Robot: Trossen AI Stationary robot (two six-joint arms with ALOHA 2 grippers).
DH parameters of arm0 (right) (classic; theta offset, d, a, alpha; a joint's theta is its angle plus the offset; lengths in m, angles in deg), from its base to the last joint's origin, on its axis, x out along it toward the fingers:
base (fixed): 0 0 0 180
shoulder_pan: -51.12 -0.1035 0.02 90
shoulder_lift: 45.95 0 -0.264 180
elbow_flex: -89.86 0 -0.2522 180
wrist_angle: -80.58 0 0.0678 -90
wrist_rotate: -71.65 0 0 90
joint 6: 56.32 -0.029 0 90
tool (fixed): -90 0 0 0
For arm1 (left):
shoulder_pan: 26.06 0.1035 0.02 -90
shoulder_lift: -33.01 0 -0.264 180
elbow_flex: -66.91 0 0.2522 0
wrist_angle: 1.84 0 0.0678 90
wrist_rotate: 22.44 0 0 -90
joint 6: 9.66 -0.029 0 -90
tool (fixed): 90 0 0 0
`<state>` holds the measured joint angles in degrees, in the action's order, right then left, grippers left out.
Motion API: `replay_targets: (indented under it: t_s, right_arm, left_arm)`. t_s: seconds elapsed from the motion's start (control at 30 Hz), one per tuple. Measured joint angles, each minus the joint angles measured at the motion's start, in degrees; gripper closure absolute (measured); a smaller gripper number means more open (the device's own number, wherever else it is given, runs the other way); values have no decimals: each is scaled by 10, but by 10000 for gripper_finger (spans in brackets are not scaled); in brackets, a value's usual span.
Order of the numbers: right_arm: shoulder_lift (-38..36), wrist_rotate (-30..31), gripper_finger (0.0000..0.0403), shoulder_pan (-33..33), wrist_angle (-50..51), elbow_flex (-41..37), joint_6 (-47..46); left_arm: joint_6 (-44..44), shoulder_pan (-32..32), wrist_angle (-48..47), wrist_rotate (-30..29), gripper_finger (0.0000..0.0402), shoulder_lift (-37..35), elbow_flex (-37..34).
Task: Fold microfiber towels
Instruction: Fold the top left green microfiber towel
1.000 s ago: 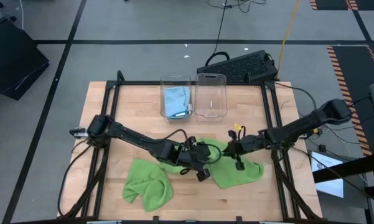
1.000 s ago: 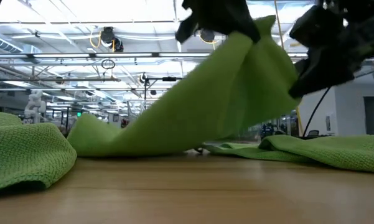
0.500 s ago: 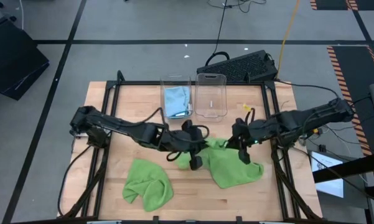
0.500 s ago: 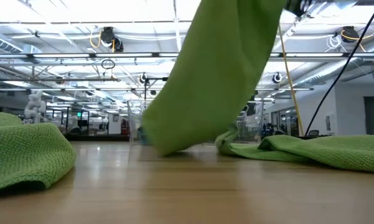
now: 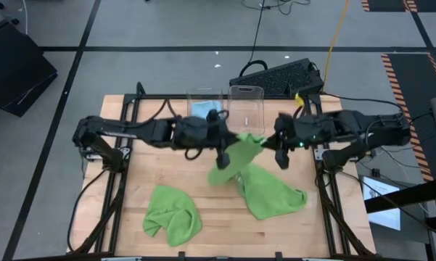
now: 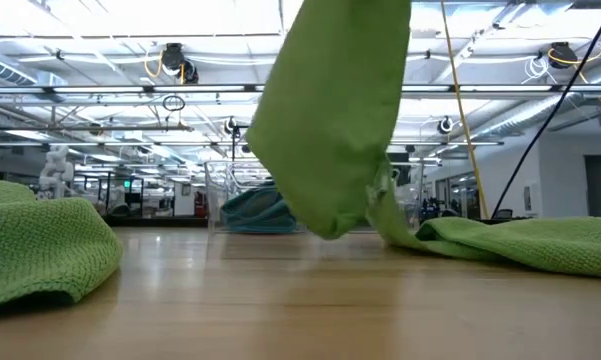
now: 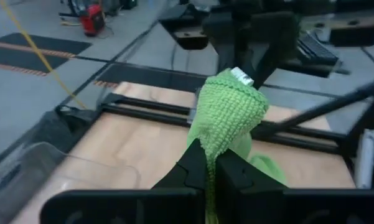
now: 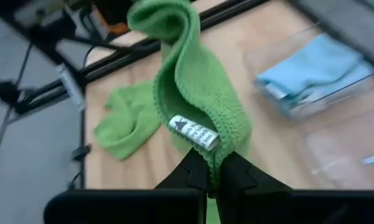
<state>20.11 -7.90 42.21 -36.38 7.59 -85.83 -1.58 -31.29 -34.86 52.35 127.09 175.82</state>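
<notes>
**Lime towel lifted by two corners, fold not yet made**

Nearest me, at the front left of the table (image 5: pixel 130 239), a second green towel (image 5: pixel 173 214) lies crumpled in a heap. I count it as untouched; it has no fold lines I can see, and in the low view it is the bunched mound at the left edge.

Mid-table, the working green towel (image 5: pixel 261 185) is airborne. A third green towel rests rumpled on the wood at front right, while the working towel's upper edge is raised between the two arms. In the low view the hanging flap clears the table and the third towel lies on the surface.

The left gripper (image 5: pixel 222 154) is clamped on one raised corner; its wrist view shows the dark fingers (image 7: pixel 196 169) pressed together with cloth pinched between them. The right gripper (image 5: pixel 281 156) is likewise closed on the other end, the towel's label (image 8: pixel 193 132) sitting just above its fingertips.

Farthest back, two clear bins (image 5: pixel 245 110) stand side by side. The left one holds a light blue towel (image 5: pixel 205 114), apparently already folded and stowed. The right bin looks empty.

My read: one towel seems done, one mid-lift and needing to be spread flat before folding, two waiting. Well under halfway.
</notes>
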Motion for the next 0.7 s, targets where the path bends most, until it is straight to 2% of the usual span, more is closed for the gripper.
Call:
replay_targets:
  t_s: [0.1, 0.33, 0.5, 0.63, 0.7]
  right_arm:
    - [0, -3, 401, 40, 1, 17, 10]
    - [0, -66, 401, 97, 64, 59, 41]
    - [0, -125, 401, 91, 115, 63, 14]
    - [6, -188, 400, 59, 114, 36, -34]
    - [6, -213, 400, 38, 99, 13, -57]
  left_arm:
    - [-4, 29, 31, 11, 397, -3, 0]
    - [-3, 63, 93, 50, 394, -3, 0]
    - [31, 46, 14, 57, 393, -3, 0]
    - [63, 10, -78, 62, 397, -2, -1]
    - [86, -10, -91, 64, 396, -2, -19]
